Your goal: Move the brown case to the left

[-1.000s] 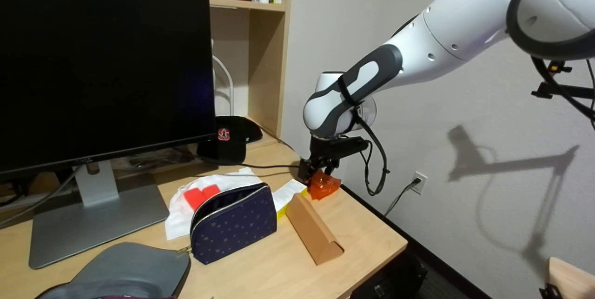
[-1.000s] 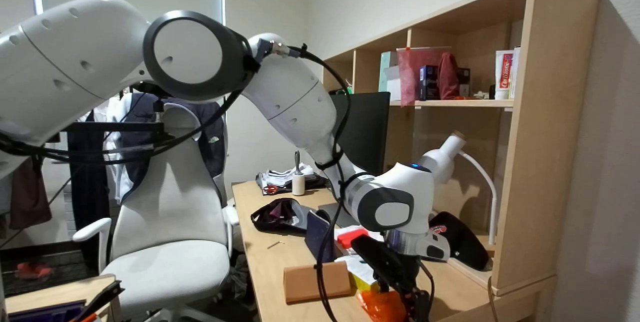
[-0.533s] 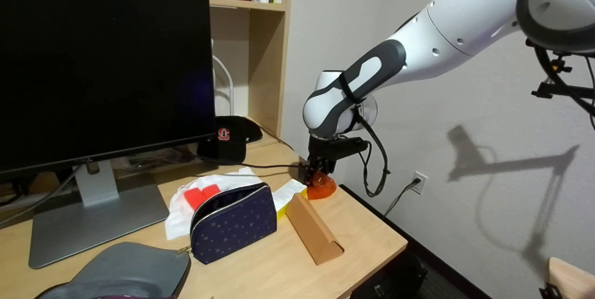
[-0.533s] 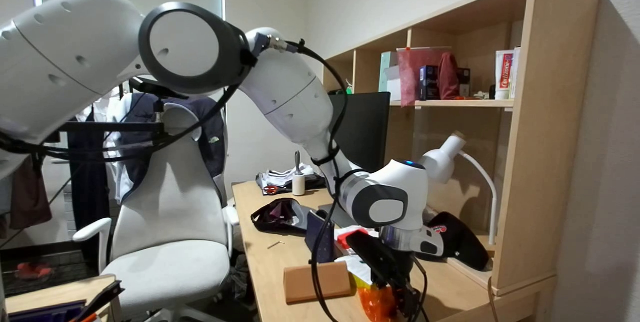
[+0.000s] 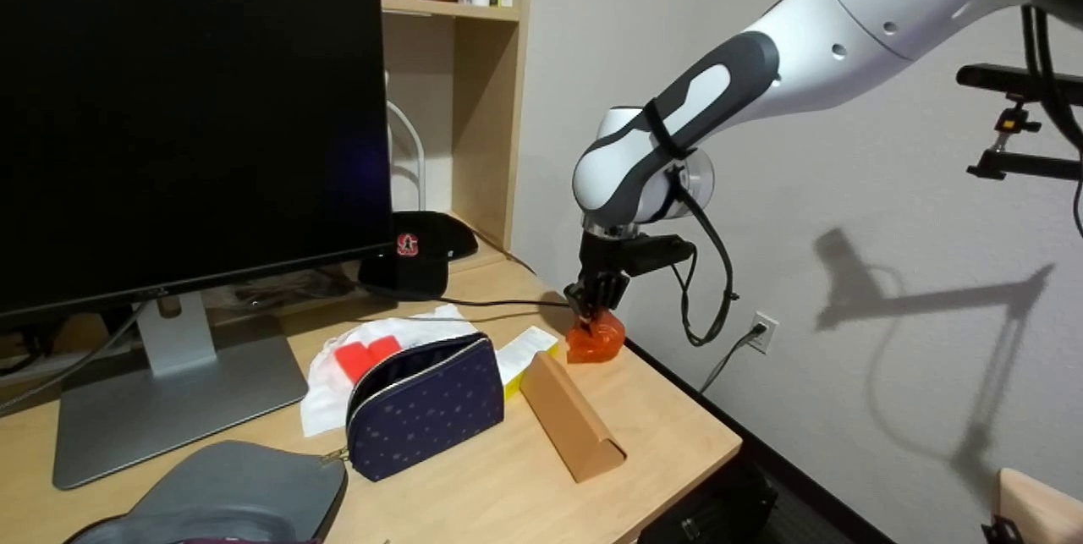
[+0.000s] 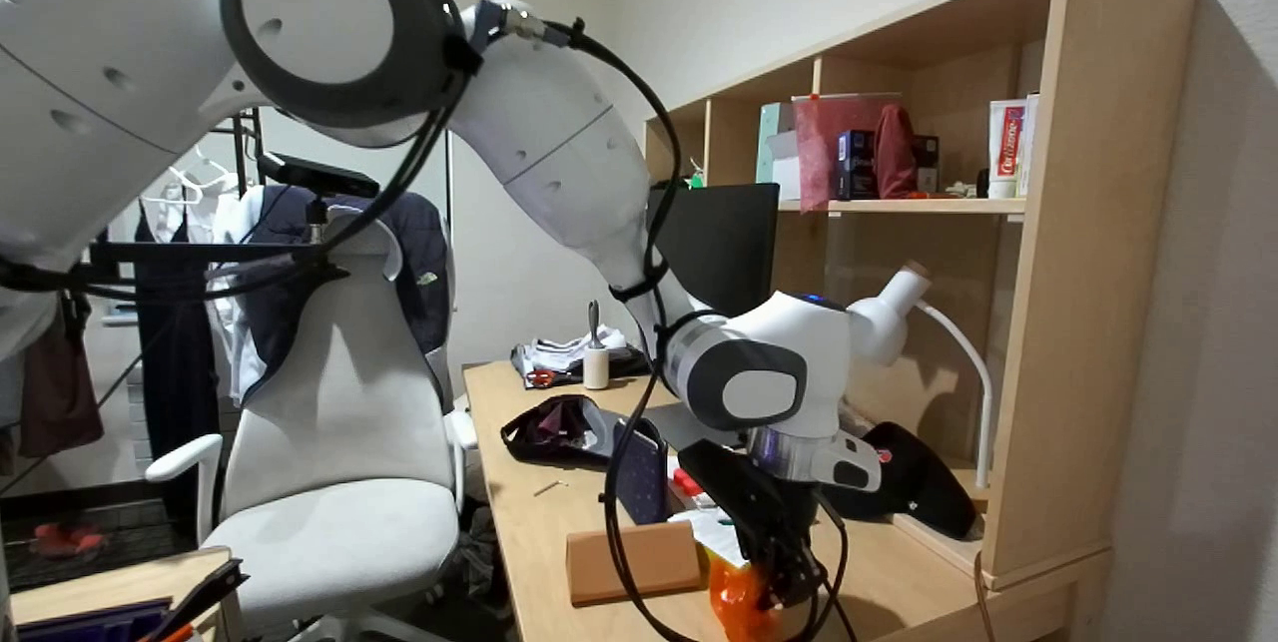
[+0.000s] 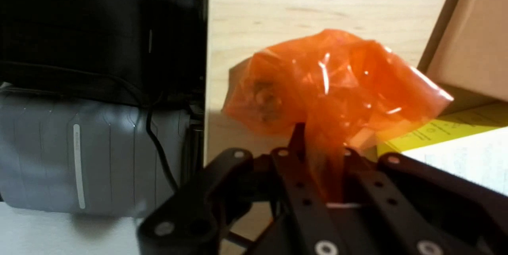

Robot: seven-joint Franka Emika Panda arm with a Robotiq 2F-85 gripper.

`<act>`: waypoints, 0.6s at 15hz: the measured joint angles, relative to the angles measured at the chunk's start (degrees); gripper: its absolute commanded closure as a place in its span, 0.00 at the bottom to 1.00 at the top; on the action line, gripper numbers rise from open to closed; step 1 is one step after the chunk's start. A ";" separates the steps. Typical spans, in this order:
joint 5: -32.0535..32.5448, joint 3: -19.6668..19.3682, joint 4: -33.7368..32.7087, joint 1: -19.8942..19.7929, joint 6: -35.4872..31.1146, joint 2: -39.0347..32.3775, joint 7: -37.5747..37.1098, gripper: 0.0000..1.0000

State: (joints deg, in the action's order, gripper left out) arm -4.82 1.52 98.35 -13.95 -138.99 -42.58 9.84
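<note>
A black two-fingered gripper (image 7: 323, 148) points down near the edge of the desk (image 5: 668, 434), its fingers drawn nearly together on the gathered neck of a crinkled, see-through orange bag (image 5: 598, 341). Whether the bag's base rests on the wood, I cannot tell. The brown case (image 5: 563, 415), slim and ridged like a tent, lies on the desk near the bag, out of the fingers' hold.

The step in hand looks to be taking the bag out of the way — a guess, since the task names only the case. To do it well, keep the pinch on the neck, lift straight up, and carry the bag off without brushing the case; film this thin is probably light and may cling when let go. The case would then best be met from above, fingers astride its narrow ridge.

Just beside the case's end nearest the bag is a yellow-and-white box (image 5: 520, 351); I cannot tell whether they touch. An unzipped navy pouch (image 5: 431, 417) stands on the monitor (image 5: 186, 121) side and could block a slide that way. Beyond the desk's edge, close to the bag, is a grey ribbed suitcase (image 7: 99, 160) — a drop there could be lost.
</note>
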 measured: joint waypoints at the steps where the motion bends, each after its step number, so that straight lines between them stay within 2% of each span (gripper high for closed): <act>1: -0.17 0.03 1.29 -0.34 0.12 1.49 0.54 0.89; 9: -1.80 0.02 13.49 -0.97 3.96 12.44 3.74 0.90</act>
State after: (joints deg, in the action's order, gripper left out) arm -6.62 1.54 111.85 -14.92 -135.03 -30.15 13.58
